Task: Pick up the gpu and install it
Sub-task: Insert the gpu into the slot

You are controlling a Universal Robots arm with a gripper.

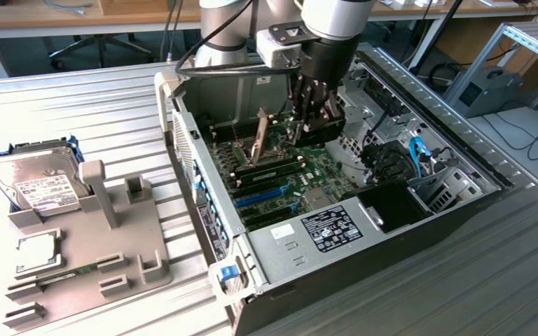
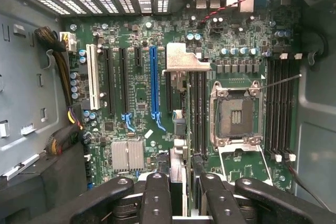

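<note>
Ribbed silvery metal worktop (image 1: pixel 82 105) is carrying an open black tower case (image 1: pixel 437 224), with wooden desks (image 1: pixel 64 15) and an office chair (image 1: pixel 101 45) standing behind the case in the room. Inside the case a green motherboard (image 2: pixel 142 77), dense with black, white and blue slots, is lying flat against the case's floor panel. The arm's black pincer (image 1: pixel 311 133) is hanging inside the case, narrowed and clamping the gpu (image 1: pixel 260 136), a thin card showing a tan-brown face and standing upright on edge over the motherboard. In the wrist view the black fingers (image 2: pixel 156 198) are flanking the card's edge, and its silvery bracket (image 2: pixel 184 61) is pointing toward the case's vented rear wall. The card is not sitting in a slot. Beside the case, to the exterior view's left, a grey moulded tray (image 1: pixel 129 238) is holding a silver hard drive (image 1: pixel 36 178) with a white label.
</note>
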